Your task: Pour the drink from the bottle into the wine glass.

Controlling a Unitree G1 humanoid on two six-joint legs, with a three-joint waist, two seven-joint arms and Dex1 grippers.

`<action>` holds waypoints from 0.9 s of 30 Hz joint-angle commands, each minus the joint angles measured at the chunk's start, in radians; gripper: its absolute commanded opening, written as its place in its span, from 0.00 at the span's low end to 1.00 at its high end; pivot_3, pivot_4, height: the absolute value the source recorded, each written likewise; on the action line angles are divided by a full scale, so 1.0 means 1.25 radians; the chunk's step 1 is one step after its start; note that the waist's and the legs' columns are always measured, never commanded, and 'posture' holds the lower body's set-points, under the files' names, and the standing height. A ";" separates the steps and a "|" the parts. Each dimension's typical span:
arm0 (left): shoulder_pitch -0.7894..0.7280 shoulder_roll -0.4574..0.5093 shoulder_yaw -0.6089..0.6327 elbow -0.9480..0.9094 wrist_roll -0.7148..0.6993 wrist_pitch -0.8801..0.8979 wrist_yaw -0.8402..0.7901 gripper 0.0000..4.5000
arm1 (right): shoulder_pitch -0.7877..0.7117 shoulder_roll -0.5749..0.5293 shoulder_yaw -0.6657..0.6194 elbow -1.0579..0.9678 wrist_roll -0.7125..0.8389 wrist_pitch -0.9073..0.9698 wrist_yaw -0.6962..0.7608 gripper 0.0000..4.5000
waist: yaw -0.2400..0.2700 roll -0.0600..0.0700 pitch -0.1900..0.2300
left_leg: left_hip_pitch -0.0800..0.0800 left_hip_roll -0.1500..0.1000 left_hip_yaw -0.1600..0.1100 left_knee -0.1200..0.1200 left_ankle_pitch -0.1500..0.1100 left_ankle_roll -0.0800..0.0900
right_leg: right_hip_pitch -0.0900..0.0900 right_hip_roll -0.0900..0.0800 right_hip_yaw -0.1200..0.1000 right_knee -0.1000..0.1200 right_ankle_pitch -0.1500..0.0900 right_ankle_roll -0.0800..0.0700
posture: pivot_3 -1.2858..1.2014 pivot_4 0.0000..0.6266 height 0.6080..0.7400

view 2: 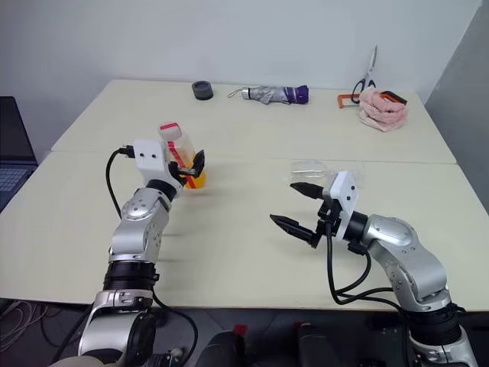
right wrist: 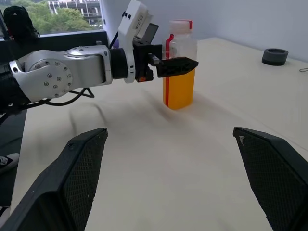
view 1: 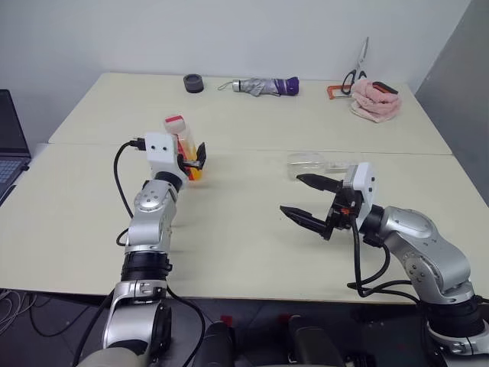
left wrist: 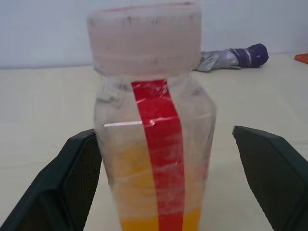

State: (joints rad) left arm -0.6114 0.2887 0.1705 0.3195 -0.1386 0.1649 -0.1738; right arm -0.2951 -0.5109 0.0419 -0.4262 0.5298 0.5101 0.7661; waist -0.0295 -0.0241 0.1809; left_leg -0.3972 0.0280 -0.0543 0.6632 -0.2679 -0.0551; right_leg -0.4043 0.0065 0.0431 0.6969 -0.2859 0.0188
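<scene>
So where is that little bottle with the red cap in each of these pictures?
Left eye view: bottle left of centre, between the left gripper's open fingers.
Right eye view: bottle left of centre.
Left wrist view: bottle up close, centre.
Right wrist view: bottle upper middle.
Shared landmark: folded umbrella.

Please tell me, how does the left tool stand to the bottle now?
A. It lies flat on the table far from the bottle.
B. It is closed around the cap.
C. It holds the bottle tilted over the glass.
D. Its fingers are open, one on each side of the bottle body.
D: the left tool is open, with a finger on each side of the upright bottle, not yet closed on it.
</scene>
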 commanded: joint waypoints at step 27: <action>-0.072 0.003 0.004 0.011 0.013 -0.005 0.048 1.00 | -0.022 -0.009 -0.010 -0.005 0.011 0.015 0.014 0.99 | 0.000 0.000 0.000 | 0.000 0.000 0.000 0.000 0.000 0.000 | 0.000 0.000 0.000 0.000 0.000 0.000 | 0.52 0.24 1.00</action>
State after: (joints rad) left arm -0.6816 0.2888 0.1657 0.3600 -0.1259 0.1668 -0.1202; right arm -0.3048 -0.5110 0.0418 -0.4237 0.5299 0.5326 0.7735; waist -0.0292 -0.0242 0.1809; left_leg -0.3975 0.0279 -0.0544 0.6633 -0.2679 -0.0552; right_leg -0.4045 0.0063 0.0429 0.6968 -0.2859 0.0188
